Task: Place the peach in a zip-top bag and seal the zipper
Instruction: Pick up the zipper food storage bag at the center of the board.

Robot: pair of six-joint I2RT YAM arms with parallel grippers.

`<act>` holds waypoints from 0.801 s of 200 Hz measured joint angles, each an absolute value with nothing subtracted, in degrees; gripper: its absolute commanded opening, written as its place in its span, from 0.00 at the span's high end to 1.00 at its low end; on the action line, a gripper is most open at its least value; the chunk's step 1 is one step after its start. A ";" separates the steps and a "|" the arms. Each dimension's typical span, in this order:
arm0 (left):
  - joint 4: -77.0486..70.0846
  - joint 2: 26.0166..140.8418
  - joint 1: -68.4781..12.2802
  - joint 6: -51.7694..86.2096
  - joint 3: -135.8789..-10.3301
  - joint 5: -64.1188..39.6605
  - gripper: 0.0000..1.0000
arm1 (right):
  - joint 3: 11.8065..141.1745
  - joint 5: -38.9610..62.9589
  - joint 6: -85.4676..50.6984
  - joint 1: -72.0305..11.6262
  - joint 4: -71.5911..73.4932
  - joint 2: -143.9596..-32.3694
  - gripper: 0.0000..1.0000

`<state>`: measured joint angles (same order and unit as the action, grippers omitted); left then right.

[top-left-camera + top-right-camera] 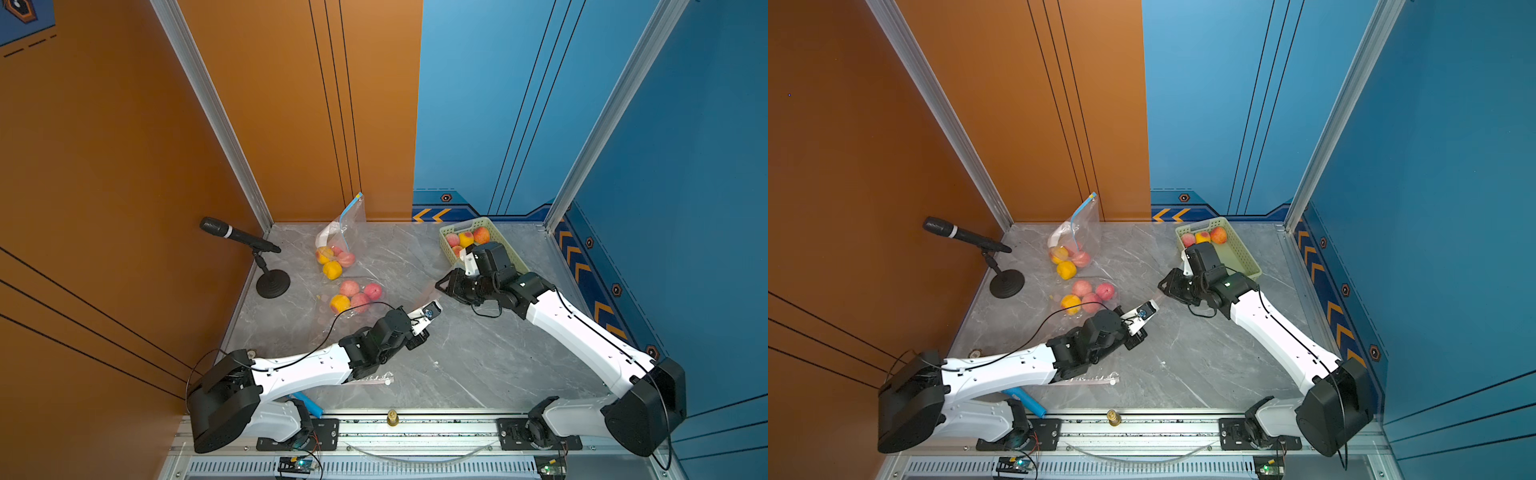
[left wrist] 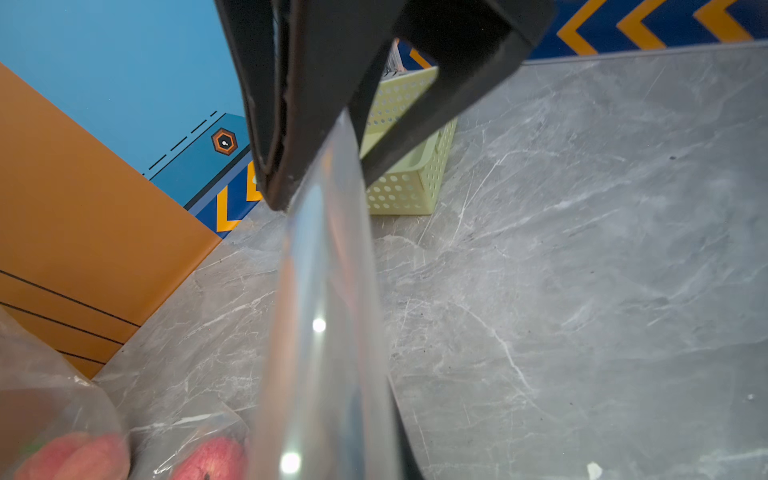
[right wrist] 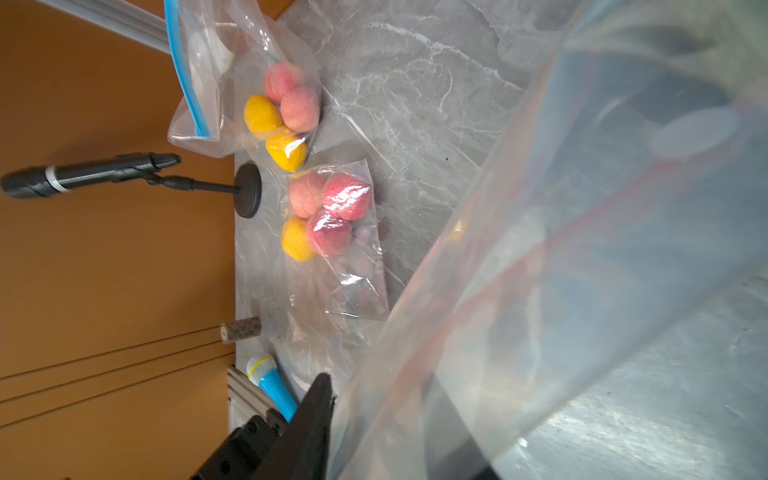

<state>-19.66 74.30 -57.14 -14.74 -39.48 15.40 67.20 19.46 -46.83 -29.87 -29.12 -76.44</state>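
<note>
Left tool (image 2: 276,195): clenched on a thin edge of the clear bag (image 2: 324,311) (the film runs straight out from between its jaws). I'd say this keeps that lip lifted off the bench (image 1: 478,353).
Right tool (image 1: 442,284): just across from the left one, with film spread across its wrist view. I cannot tell whether it grips the film or has let go.
Bag: slack between the two tools, over mid-bench. I see no fruit in it, so the hold looks meant to present a mouth for loading.
Peaches (image 1: 465,239): loose in the basket (image 1: 1239,253), just behind the right wrist (handy for that arm).
Filled bags (image 1: 332,257): two, beyond the left tool and near the mic (image 1: 237,235), seemingly parked out of the way.
</note>
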 measured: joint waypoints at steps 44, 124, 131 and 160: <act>-19.59 67.07 -48.38 -5.54 -39.48 5.34 1.00 | 64.51 19.70 -43.75 -25.96 -23.05 -65.47 0.26; -18.59 64.60 -45.43 2.92 -40.64 -1.63 1.00 | 38.54 24.67 -58.74 -23.83 12.14 -57.25 0.28; -18.57 64.60 -45.43 3.11 -40.84 -1.78 1.00 | 37.10 24.64 -60.40 -24.49 15.38 -58.28 0.26; -18.57 64.60 -45.43 4.01 -41.17 -2.07 1.00 | 35.11 24.25 -66.22 -27.42 26.70 -63.99 0.15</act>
<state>-18.57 64.60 -45.43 4.01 -41.17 -2.07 35.11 24.25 -66.22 -27.42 26.70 -63.99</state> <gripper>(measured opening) 0.050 0.822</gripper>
